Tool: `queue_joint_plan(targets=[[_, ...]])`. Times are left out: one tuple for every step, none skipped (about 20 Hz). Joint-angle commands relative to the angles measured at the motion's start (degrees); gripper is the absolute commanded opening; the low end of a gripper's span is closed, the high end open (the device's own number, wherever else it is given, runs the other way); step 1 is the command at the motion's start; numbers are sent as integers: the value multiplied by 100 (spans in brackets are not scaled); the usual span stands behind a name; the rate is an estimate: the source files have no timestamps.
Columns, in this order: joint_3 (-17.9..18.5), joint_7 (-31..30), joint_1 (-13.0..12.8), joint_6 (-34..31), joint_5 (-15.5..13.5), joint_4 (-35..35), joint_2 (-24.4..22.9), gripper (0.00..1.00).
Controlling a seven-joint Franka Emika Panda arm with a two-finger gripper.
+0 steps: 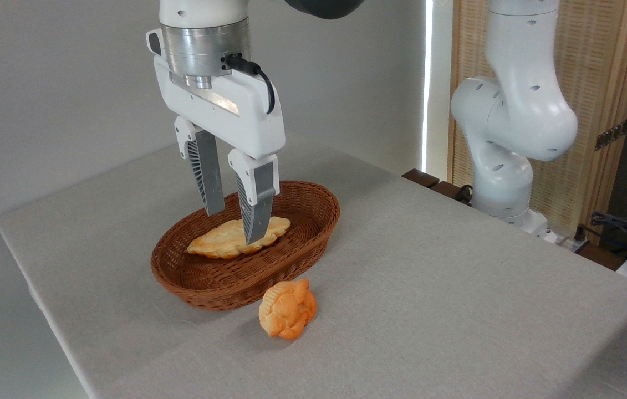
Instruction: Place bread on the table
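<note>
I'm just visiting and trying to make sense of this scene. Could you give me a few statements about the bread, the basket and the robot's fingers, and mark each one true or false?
1. The long pale bread lies inside the wicker basket. True.
2. The small orange bun sits in the basket too. False: it rests on the grey table, just in front of the basket.
3. The gripper has its fingers spread apart above the bread. True.
4. The bread is already lifted clear of the basket. False: it lies on the basket's floor.
5. A knife lies beside the bun. False: none is visible.
</note>
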Motion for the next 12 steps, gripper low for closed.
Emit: queue_joint_plan(targets=[[-6,-41,-10,-332,-35,86,25,100],[-6,-41,-10,-335,-27,86,25,100],[-6,-41,-10,-335,-35,86,25,100],[-6,-41,-10,-335,-35,86,25,100],[-6,-41,-10,-335,-27,86,16,100],[-6,-32,-10,-343,-35,86,16,100],[-6,-32,-10,-387,-35,86,16,100],[-6,-32,-10,-422,-27,86,16,100],[-6,-32,-10,-440,-35,86,16,100],[-6,-32,-10,-440,-27,86,7,100],[-6,-32,-10,-440,-35,86,7,100],[-6,-32,-10,-440,-35,95,7,100]])
